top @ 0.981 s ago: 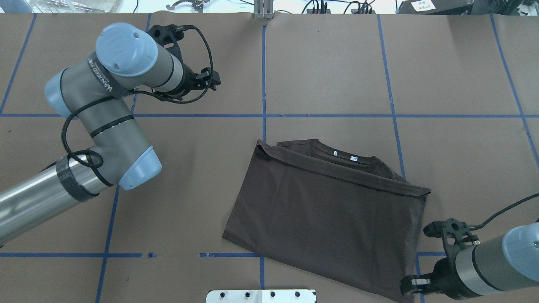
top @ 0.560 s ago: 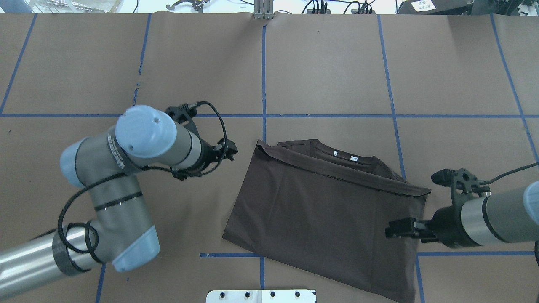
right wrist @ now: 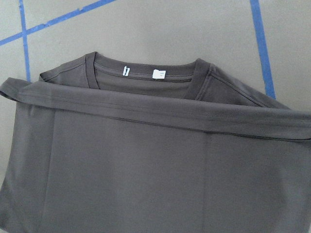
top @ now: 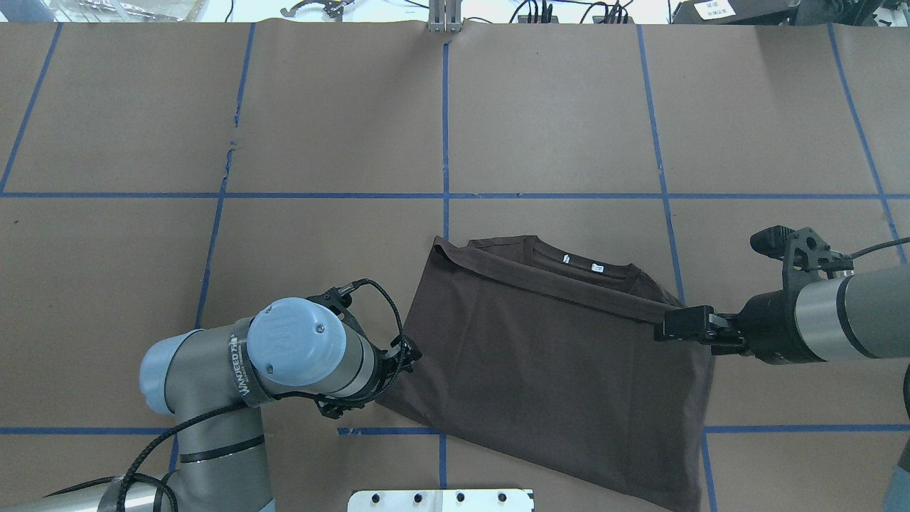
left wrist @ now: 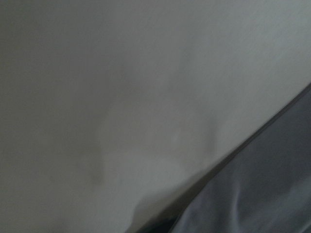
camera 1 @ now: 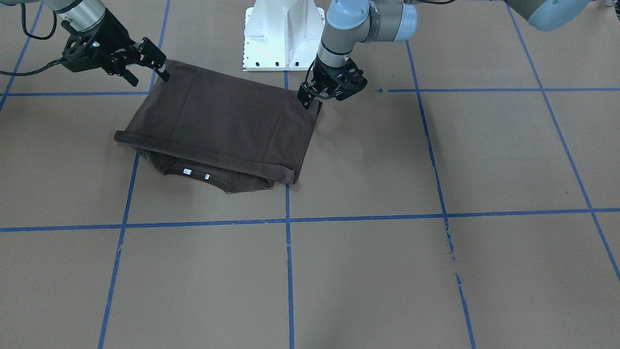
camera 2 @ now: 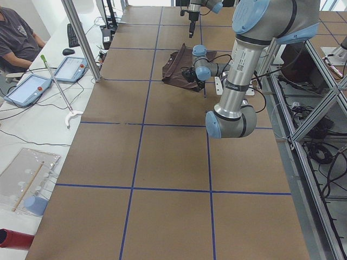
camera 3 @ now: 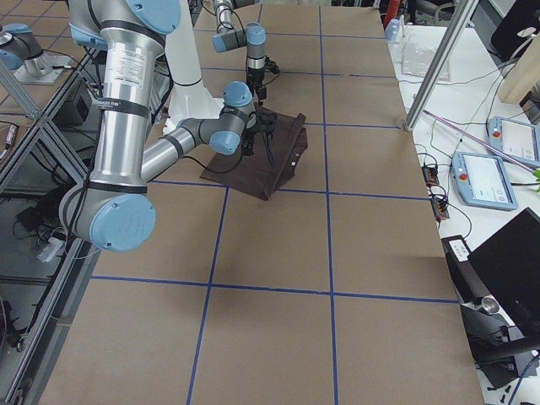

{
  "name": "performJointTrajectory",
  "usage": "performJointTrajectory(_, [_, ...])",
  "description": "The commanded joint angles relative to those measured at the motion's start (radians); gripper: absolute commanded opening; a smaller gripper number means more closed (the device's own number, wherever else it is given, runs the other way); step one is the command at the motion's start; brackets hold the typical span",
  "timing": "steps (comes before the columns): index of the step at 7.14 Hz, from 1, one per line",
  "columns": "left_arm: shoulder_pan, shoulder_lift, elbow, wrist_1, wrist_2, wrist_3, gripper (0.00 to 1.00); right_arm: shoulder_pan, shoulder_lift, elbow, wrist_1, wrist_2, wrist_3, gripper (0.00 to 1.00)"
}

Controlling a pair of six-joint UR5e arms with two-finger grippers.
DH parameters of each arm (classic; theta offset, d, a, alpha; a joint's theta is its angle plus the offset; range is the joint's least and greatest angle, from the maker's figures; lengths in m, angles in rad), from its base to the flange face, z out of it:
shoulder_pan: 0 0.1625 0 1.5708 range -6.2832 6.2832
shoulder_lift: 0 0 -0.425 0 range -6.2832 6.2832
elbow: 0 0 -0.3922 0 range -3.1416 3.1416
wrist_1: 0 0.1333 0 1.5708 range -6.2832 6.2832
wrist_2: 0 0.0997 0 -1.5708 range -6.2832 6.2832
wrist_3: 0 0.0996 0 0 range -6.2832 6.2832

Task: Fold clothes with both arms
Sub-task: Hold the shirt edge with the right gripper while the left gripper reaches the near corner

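Hovering at the shirt's edge on the robot's right side, the right tool [camera 1: 151, 77] has its two black fingers spread wide with nothing between them. In the front-facing view one fingertip [camera 1: 166, 76] sits right at a corner of the cloth, though I cannot tell whether it touches. The right wrist camera looks down on the garment from above and shows none of its own fingers.

The left tool [camera 1: 309, 96] points down at the opposite near corner, the one closest to the robot on its left side. Its wrist hides the fingers from overhead, and its own camera gives only a blur of bench paper and a dark cloth edge, but it stands wide open and has no cloth.

Between the two tools lies the dark brown-grey T-shirt [top: 554, 377], flat and folded once. Its lower half is laid up over the chest, so the hem band [right wrist: 155, 110] runs straight across just below the round ribbed collar [right wrist: 146, 82]. Two small white tags [right wrist: 159, 74] show inside the neck. The shirt sits skewed to the blue tape lines [top: 445, 128] on the brown paper-covered bench [top: 554, 107], close in front of the white pedestal base [camera 1: 283, 34] and mostly on the robot's right of the centre line.

At the far side of the bench a seated person [camera 2: 16, 38] shows in the left-end view.
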Motion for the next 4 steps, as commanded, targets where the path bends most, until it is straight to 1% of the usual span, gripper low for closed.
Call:
performJointTrajectory(1, [0.021,-0.005,0.017,0.001,0.002,-0.017,0.89,0.004,0.004,-0.009,0.0,-0.001,0.002,1.0])
performJointTrajectory(4, [0.023,-0.02,0.04,-0.011,0.014,-0.015,0.89,0.006,0.016,-0.022,0.0,0.0,0.003,1.0])
